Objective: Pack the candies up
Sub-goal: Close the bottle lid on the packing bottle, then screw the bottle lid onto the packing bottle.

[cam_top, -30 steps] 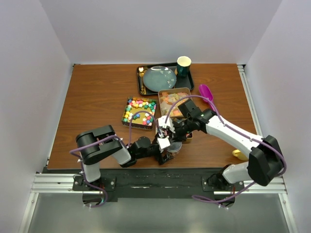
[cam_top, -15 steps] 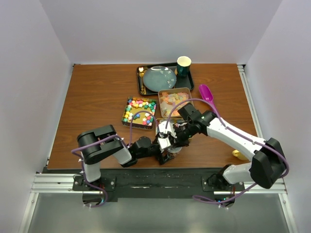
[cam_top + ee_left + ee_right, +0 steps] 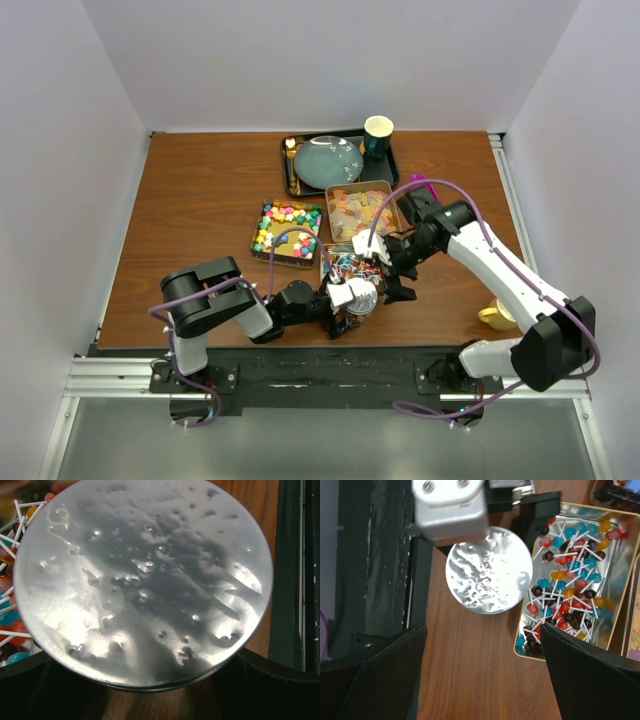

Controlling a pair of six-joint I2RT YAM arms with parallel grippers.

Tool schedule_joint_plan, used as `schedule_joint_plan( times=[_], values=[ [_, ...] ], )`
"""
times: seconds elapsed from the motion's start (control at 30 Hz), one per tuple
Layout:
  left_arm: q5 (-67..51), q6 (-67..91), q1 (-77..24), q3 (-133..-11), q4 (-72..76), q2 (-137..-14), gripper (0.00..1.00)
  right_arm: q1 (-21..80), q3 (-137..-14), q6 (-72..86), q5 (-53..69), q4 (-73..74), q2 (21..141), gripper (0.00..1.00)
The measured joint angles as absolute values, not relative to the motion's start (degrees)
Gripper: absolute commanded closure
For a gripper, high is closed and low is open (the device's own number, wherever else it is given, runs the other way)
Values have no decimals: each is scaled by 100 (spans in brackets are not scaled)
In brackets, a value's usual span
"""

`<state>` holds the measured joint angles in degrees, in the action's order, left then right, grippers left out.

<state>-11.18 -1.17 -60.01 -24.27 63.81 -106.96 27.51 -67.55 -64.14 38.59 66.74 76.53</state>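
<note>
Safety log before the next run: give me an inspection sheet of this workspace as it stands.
Surface: brown wooden table, no spills seen.
Job's things: coloured stars, gummies and lollipops, each in an open tin; round silver disc beside the lollipops.
Clutter: black tray with plate, spoon and green cup; purple scoop; yellow object near the right arm's base.
End effectors: left end effector at the silver disc, grip unclear; right end effector open, empty.
Cables: purple cables along both arms, one loop crossing the stars in the top view.
Surroundings: white walls on three sides; metal rail at the near edge.
</note>
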Motion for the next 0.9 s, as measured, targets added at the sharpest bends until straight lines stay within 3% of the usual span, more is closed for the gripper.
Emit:
schedule_joint_plan(
  times=[0.43, 0.9],
  values=[
    [-1245, -121, -6001, -2536, 6340, -10772, 100, 3135, -6501, -7942, 3699, 6198, 8772, 1],
    [-1330, -123, -5994, -2604, 6294, -10805, 100, 3343, -6521, -8342, 3701, 6270, 8831, 1]
  ],
)
